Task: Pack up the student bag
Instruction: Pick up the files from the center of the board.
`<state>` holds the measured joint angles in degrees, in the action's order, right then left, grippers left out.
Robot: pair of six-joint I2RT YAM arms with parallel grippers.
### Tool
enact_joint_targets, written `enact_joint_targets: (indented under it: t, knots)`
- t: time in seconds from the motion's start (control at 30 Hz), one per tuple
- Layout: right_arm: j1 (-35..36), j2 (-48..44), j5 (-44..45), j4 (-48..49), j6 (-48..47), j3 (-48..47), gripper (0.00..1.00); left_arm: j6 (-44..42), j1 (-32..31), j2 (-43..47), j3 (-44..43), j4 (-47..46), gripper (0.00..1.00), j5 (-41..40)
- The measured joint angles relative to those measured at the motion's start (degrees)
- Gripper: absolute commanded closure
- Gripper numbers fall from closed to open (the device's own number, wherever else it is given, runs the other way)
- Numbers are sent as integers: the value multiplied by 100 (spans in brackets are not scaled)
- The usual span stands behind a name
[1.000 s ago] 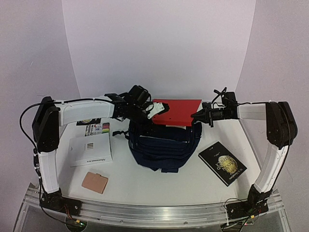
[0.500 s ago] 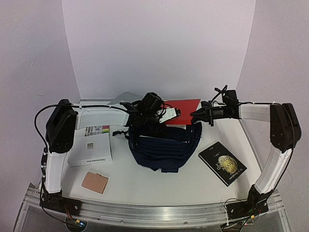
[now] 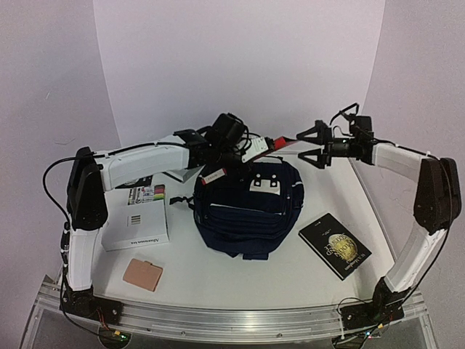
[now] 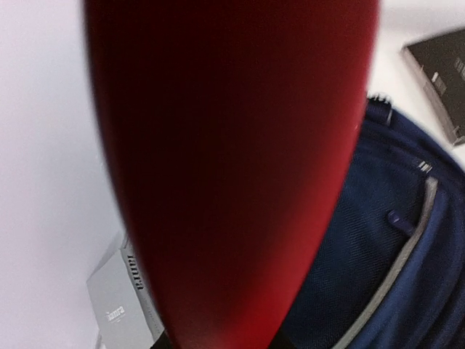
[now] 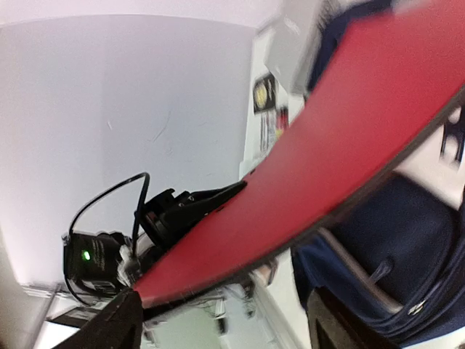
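The student bag (image 3: 243, 218) sits mid-table (image 3: 218, 273). Its white-patched top is now showing, where a second ago the red folder covered it. The red folder (image 3: 283, 142), which the right pincer was holding over the bag's top, is now in the air above the bag's far edge, tilted nearly edge-on. The left pincer (image 3: 260, 147) clamps one end. The right pincer (image 3: 311, 145) has risen from the bag's corner, jaws spread wide at the folder's free end. Sliding the folder in looks next.
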<state>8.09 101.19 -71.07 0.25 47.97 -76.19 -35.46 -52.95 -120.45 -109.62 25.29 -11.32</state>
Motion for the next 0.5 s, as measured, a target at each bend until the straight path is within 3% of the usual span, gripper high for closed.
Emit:
enact_joint_targets:
  t: [0.1,0.27,0.5]
  knots:
    - [-464,-224,21,-34,-776,-395,3,553,165,170,-393,495,89,576]
    - [-1257,-385,-55,-10,-2134,-1058,2,1484,508,443,-902,1280,92,1765]
    - [-1102,-486,-71,-99,-3071,-1042,2,2889,1038,649,-801,1198,93,2852]
